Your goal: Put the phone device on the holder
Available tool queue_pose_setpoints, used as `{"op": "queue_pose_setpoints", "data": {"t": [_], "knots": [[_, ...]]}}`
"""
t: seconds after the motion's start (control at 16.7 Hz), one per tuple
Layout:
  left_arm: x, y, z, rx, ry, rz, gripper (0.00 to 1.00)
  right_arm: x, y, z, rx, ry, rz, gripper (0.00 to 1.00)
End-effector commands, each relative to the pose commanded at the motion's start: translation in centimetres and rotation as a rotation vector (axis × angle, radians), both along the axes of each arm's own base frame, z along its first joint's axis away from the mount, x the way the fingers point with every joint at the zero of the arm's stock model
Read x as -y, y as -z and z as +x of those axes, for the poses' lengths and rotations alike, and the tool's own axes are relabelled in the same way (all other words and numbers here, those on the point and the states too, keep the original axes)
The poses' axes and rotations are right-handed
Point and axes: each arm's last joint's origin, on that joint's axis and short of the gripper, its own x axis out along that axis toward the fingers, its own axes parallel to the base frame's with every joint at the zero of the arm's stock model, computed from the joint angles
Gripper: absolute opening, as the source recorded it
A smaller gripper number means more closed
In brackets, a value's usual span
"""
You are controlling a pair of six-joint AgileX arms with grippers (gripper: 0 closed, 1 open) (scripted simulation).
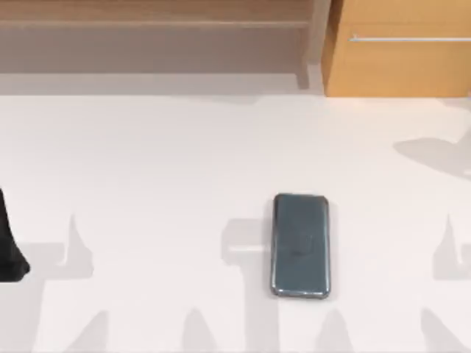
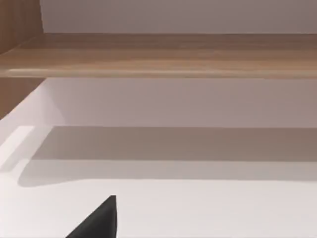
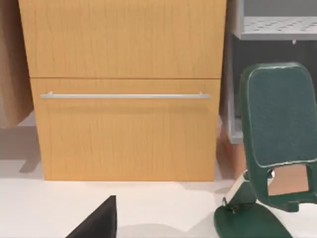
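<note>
I count one phone device (image 1: 301, 246), lying flat on the one white table (image 1: 147, 162). There is one green holder (image 3: 277, 148), made of one backplate on one round base. I see one wooden drawer cabinet (image 3: 124, 99) with two drawer fronts and one silvery bar handle (image 3: 124, 95). There is one long wooden shelf (image 2: 163, 54). One dark arm part (image 1: 9, 243) sits at the table's left edge.

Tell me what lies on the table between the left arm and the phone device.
Nothing: in the top view, bare white table with only shadows runs from the left arm at the left edge to the phone device, lying flat.
</note>
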Motion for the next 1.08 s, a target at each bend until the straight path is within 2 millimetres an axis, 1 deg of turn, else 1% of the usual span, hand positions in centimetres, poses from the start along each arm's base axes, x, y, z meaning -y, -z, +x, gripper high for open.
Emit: {"op": "queue_pose_setpoints", "data": {"t": [0.18, 0.3, 0.42, 0.54, 0.66, 0.78, 0.9, 1.08], "knots": [[0.0, 0.0, 0.0, 0.0, 0.0, 0.0, 1.0, 0.0, -0.1, 0.0, -0.008, -0.002, 0.008, 1.0], [0.0, 0.0, 0.0, 0.0, 0.0, 0.0, 1.0, -0.2, -0.8, 0.1, -0.05, -0.013, 0.047, 1.0], [0.0, 0.0, 0.0, 0.0, 0.0, 0.0, 1.0, -0.4, -1.8, 0.4, -0.129, -0.026, 0.108, 1.0], [0.0, 0.0, 0.0, 0.0, 0.0, 0.0, 1.0, -0.8, -2.9, 1.2, -0.248, -0.035, 0.178, 1.0], [0.0, 0.0, 0.0, 0.0, 0.0, 0.0, 1.0, -1.3, -3.8, 2.6, -0.413, -0.032, 0.247, 1.0], [0.0, 0.0, 0.0, 0.0, 0.0, 0.0, 1.0, -2.1, -4.3, 4.5, -0.613, -0.01, 0.302, 1.0], [0.0, 0.0, 0.0, 0.0, 0.0, 0.0, 1.0, -3.4, -4.2, 6.8, -0.834, 0.031, 0.334, 1.0], [0.0, 0.0, 0.0, 0.0, 0.0, 0.0, 1.0, -6.0, -3.1, 10.4, -1.153, 0.117, 0.321, 1.0]]}}
